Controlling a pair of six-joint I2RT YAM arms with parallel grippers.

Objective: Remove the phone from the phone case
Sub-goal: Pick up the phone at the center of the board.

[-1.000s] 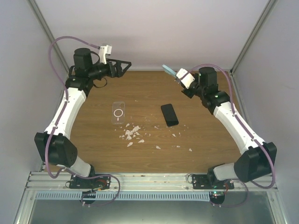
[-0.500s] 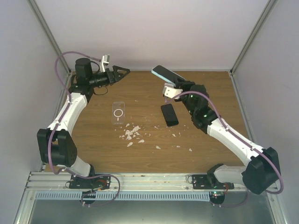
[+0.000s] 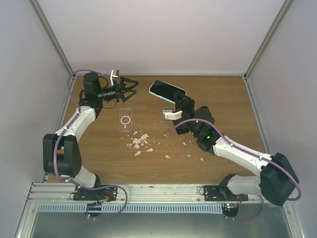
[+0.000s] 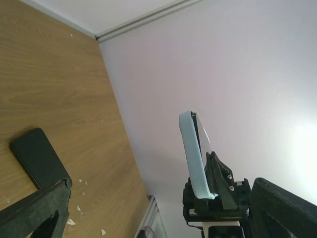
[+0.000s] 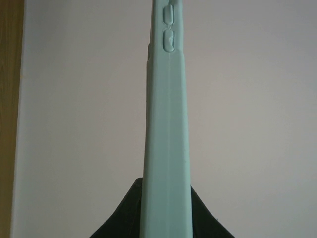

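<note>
My right gripper [image 3: 179,102] is shut on the lower end of a phone in a light mint-blue case [image 3: 167,90] and holds it up above the table's middle back. In the right wrist view the case's edge [image 5: 166,148] stands upright between my black fingers [image 5: 124,213]. My left gripper [image 3: 132,89] is open and empty, level with the phone and a short way to its left, pointing at it. In the left wrist view the cased phone [image 4: 190,153] stands edge-on between my spread fingers [image 4: 34,213], apart from them.
A clear case with a white ring [image 3: 126,119] lies flat on the wooden table [image 3: 99,148]. A bare black phone [image 4: 37,158] lies on the table under the right arm. White flakes [image 3: 140,141] are scattered near the middle. Walls close in the back and sides.
My right arm has swung the cased phone left and towards me, over the table's middle. My left gripper has moved right and lower towards it and its jaws have stayed open.
</note>
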